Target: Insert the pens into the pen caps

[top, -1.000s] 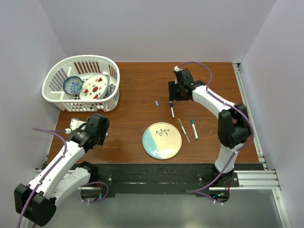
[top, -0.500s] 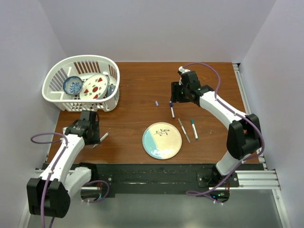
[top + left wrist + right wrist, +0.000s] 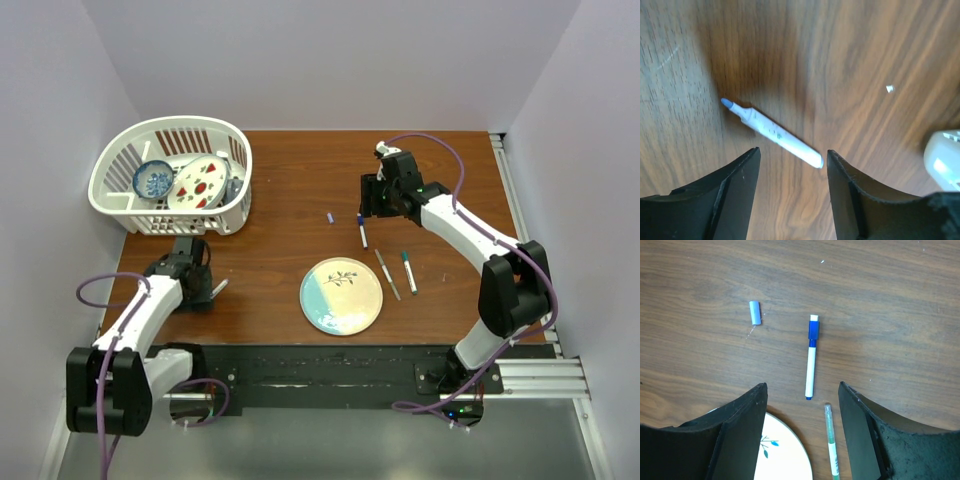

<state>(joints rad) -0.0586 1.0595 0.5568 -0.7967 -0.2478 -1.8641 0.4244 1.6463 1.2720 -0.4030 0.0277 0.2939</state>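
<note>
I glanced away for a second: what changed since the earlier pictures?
The left end effector shifted slightly left as its arm folded in, open over the uncapped pen. The right end effector edged right above the blue-capped pen. Nothing gripped or released; other pens, loose cap, plate, basket unmoved.

You work over a brown wood-grain table (image 3: 290, 190) boxed in by plain pale walls: a back wall (image 3: 320, 60) along its far edge and side walls (image 3: 50, 150) left and right. A black rail (image 3: 330, 365) lines the near edge and a silver track (image 3: 521, 230) the right edge. The light is soft and even.
</note>
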